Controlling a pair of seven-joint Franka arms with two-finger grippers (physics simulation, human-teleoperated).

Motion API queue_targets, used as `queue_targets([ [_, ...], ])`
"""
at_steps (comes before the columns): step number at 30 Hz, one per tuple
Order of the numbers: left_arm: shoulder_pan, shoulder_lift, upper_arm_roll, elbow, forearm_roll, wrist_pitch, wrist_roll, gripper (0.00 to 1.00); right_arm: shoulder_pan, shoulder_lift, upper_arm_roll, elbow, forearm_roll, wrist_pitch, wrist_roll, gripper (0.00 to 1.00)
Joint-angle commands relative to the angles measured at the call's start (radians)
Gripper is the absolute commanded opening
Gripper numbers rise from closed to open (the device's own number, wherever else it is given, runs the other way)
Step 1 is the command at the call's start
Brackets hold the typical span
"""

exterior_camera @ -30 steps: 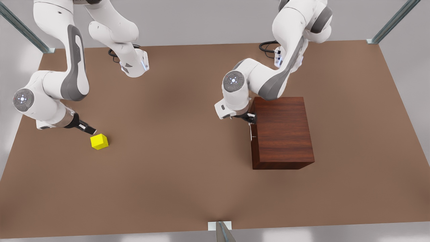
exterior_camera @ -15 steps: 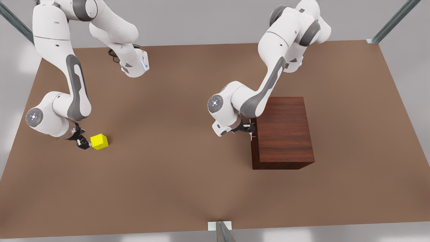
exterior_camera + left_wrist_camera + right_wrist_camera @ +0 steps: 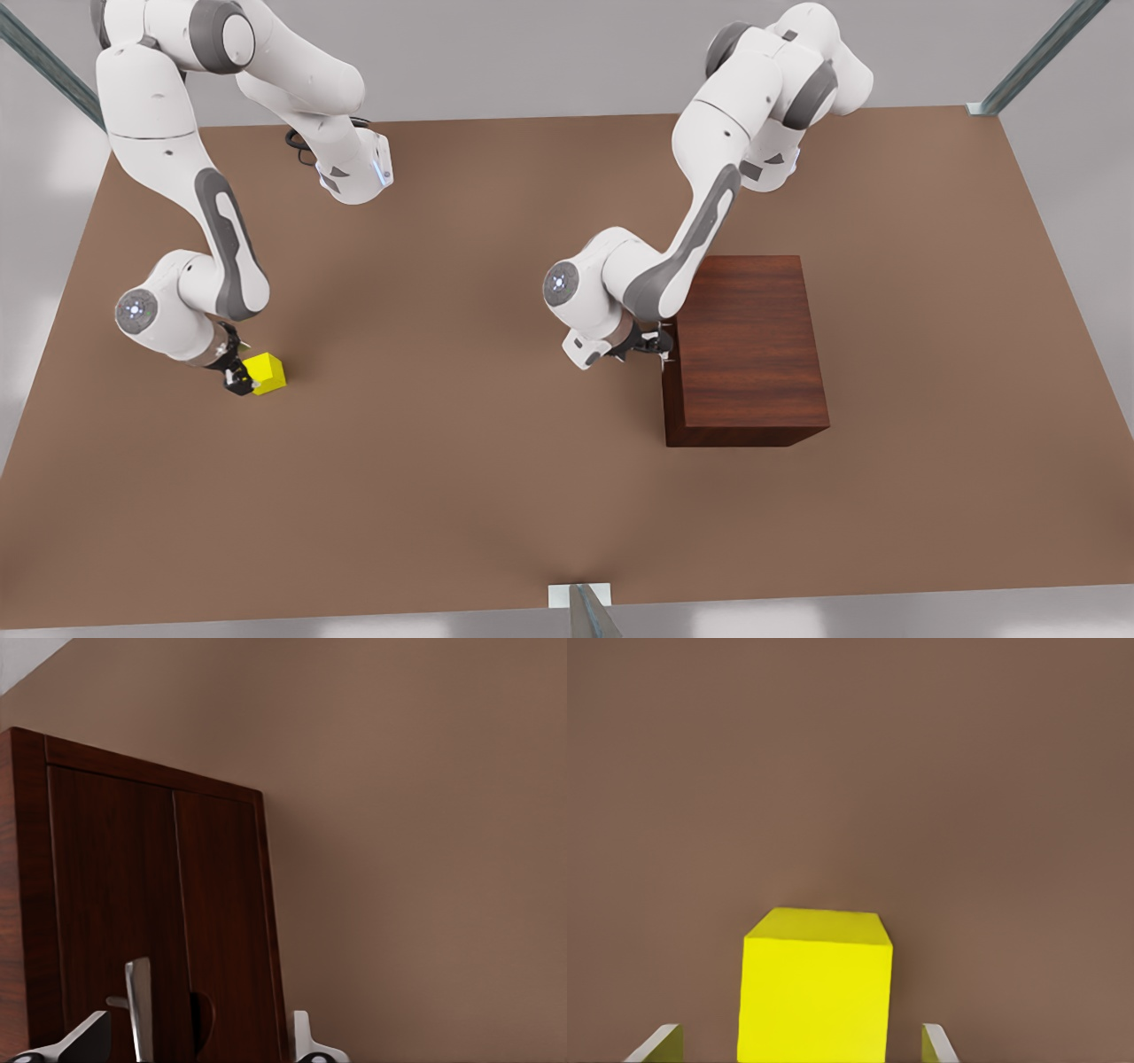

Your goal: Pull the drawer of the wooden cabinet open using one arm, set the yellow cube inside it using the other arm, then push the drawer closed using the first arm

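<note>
Brown table, grey surround, yellow cube, wooden cabinet

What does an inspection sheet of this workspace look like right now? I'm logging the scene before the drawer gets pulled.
Surface: brown table, bare apart from the job's things.
Job's things: wooden cabinet upright, drawer shut, its handle between the left fingers; yellow cube on the table.
Clutter: nothing seen.
Grippers: left end effector open at the cabinet front; right end effector open, fingers either side of the cube.
Cables: black cables by each arm base.
Surroundings: grey floor, metal frame posts.
</note>
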Motion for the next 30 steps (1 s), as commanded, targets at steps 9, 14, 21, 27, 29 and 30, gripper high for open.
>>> queue_targets([
  [9,0.003,0.018,0.0,0.001,-0.029,0.075,-0.131,1.0,0.005,0.073,0.002,-0.02,-0.02,0.101,0.104,1.0],
  [14,0.0,0.024,-0.001,0.006,-0.031,0.092,-0.145,1.0,0.006,0.103,0.002,-0.008,-0.037,0.127,0.115,1.0],
  [21,-0.041,0.03,0.003,0.006,0.018,0.088,-0.166,1.0,0.0,0.119,0.005,0.003,-0.039,0.144,0.117,1.0],
  [27,-0.064,0.028,0.003,0.006,0.035,0.081,-0.185,1.0,-0.005,0.117,0.005,0.001,-0.04,0.142,0.118,1.0],
  [29,-0.074,0.028,0.003,0.004,0.034,0.081,-0.194,1.0,-0.011,0.116,0.005,0.0,-0.04,0.142,0.118,0.99],
  [30,-0.075,0.028,0.003,0.003,0.034,0.08,-0.194,1.0,-0.011,0.116,0.005,0.0,-0.04,0.142,0.118,0.98],
])
